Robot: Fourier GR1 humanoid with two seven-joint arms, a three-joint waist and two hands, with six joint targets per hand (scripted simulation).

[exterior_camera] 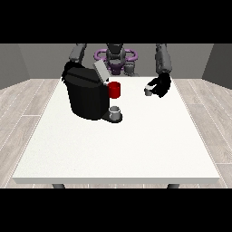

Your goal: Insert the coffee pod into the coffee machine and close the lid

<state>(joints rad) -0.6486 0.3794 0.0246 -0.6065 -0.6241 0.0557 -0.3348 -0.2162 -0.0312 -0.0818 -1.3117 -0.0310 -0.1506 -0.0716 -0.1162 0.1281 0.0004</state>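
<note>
Small grey cylindrical coffee pod (148, 90) sits at the fingertips of the black hand at the view's right (161, 85), just above the large white table (113, 145) and well apart from the bulky black coffee machine (86, 96) at the view's left. Fingers appear curled round the pod, apparently holding it, though too small to say more about how they lie. Machine's grey lid (100, 70) stands tilted up and open, with a red cup-like part (115, 89) just beside the opening and a small grey cup (115, 111) on the machine's base. Hand at the view's left (68, 70) mostly hidden behind the machine; cannot tell its fingers. Pod likely light, stiff and smooth-walled, so prone to slipping or tipping; best taken across its sides near the rim, kept upright for insertion
</note>
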